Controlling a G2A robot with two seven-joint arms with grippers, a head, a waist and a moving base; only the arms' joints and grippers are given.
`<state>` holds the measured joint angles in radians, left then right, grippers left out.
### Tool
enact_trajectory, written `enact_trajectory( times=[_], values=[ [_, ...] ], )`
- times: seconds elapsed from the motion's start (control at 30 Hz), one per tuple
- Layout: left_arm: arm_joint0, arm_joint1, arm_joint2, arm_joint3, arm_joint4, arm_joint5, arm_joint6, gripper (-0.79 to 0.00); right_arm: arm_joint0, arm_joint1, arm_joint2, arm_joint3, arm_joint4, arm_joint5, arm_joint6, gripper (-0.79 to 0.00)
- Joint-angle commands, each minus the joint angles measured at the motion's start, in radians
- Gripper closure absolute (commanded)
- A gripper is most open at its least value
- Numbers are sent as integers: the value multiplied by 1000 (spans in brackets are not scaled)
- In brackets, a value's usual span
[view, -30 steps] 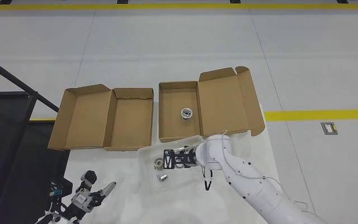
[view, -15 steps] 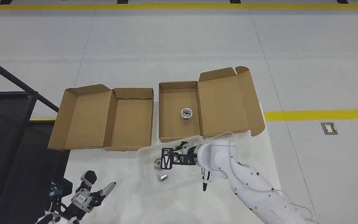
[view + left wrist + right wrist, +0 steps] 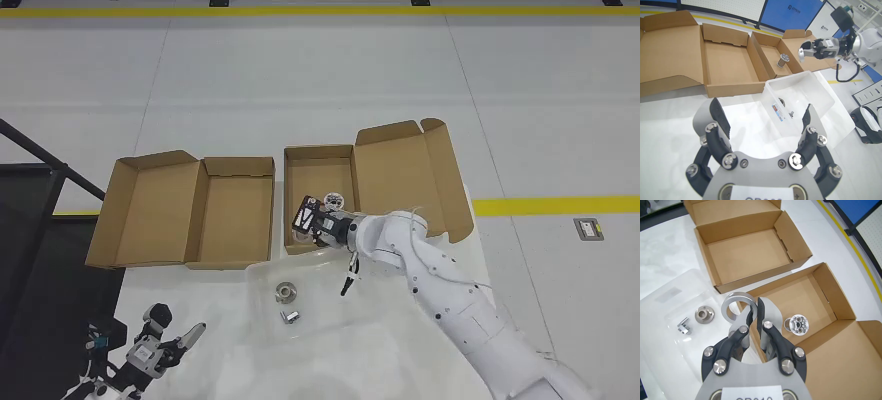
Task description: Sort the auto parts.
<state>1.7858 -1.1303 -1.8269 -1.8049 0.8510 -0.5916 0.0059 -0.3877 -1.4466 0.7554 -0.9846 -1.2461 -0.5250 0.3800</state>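
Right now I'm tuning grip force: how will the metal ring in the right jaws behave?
The metal ring looks thick and rigid, probably heavy for its size. The right gripper pinches one side of its wall, so it may pivot or slip. On edge, it would likely roll.

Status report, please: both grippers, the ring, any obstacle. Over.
Left gripper open, by the tray. Right gripper shut on ring, raised at the box that holds one part. No obstacle seen.
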Motion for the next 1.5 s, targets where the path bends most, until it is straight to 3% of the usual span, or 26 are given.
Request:
enact_trajectory(
  times=[0.0,0.4,0.67,0.97,1.3,1.47],
  values=[
    [2,0,-1,-1,0,-2,0,-785,44,-25,-26,85,32,21,5,0],
    [6,0,-6,0,-9,-11,3,-785,208,-204,-175,485,128,121,25,0],
    [6,1,-11,0,-25,-13,-3,-785,245,-288,-217,641,135,117,31,0],
    [6,1,-13,0,-28,-12,-5,-785,265,-342,-246,731,107,59,68,0],
    [7,0,-15,0,-29,-9,-3,-785,277,-371,-253,776,94,-6,82,0],
    [7,0,-15,0,-28,-9,-3,-785,279,-381,-255,785,83,31,82,0]
  ],
)
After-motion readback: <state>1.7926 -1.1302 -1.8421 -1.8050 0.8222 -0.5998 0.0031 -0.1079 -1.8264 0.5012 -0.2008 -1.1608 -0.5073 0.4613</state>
